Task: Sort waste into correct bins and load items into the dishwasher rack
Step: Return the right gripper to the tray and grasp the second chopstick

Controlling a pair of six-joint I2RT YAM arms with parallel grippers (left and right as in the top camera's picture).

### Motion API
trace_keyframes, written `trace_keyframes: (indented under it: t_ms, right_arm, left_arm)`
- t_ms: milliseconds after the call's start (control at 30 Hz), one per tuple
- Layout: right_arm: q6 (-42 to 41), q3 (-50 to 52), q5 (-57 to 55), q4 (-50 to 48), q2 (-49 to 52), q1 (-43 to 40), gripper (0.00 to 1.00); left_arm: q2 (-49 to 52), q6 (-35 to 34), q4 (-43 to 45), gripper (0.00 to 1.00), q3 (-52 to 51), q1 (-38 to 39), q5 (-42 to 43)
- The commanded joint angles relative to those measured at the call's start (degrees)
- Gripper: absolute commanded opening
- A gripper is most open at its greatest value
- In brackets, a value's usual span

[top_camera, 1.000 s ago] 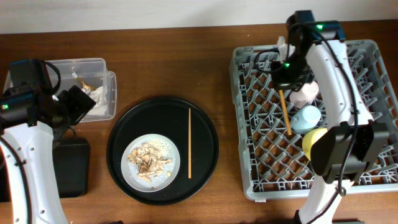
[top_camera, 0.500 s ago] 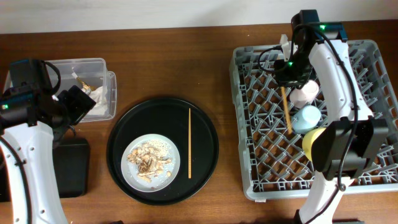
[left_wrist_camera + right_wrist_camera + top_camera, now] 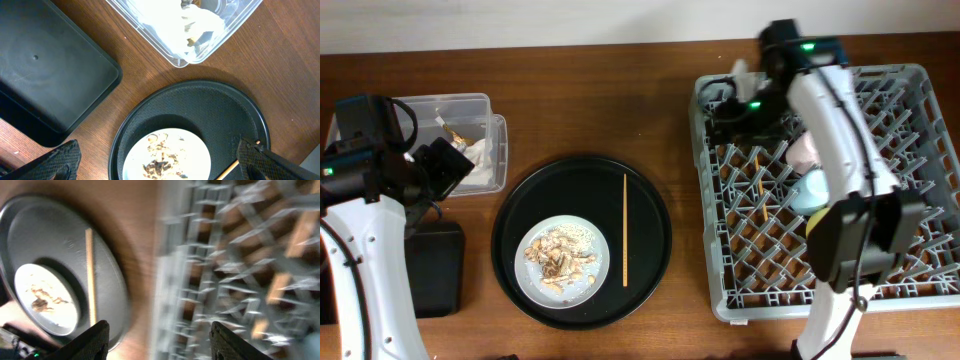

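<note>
- Now the right gripper (image 3: pixel 157 335) has swung left, off mid-rack to the dishwasher rack's (image 3: pixel 930 200) far left corner, with its jaws part open and empty.
- One chopstick (image 3: pixel 759 188) lies in the rack, free of the fingers.
- The other chopstick (image 3: pixel 625 230) is still on the round black tray (image 3: pixel 520 215), beside the plate (image 3: pixel 585 282) of food scraps (image 3: pixel 558 255).
- The left gripper (image 3: pixel 160 160) hasn't budged; it is wide open and empty.
</note>
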State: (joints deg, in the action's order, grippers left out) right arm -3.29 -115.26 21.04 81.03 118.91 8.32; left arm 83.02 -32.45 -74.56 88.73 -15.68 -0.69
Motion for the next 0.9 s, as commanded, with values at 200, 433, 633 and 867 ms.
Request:
trace_keyframes:
  t_ms: [200, 433, 633, 867]
  right_arm:
    - [-28.0, 5.51, -20.72, -10.21, 0.52, 24.5, 0.62]
    - [-35.91, 16.59, -24.39, -23.96, 0.52, 34.12, 0.49]
    - [-39.23, 25.57, -24.68, -31.47, 0.52, 34.97, 0.43]
    - [-39.28, 33.73, -19.17, -40.46, 0.52, 35.69, 0.4]
  left_arm:
    - [0.0, -0.31, -0.11, 0.99, 0.17, -0.13, -0.2]
    - [0.0, -0.31, -0.09, 1.0, 0.17, -0.13, -0.2]
    - [0.0, -0.31, -0.11, 0.99, 0.17, -0.13, -0.2]
    - [0.0, -0.31, -0.11, 0.99, 0.17, -0.13, -0.2]
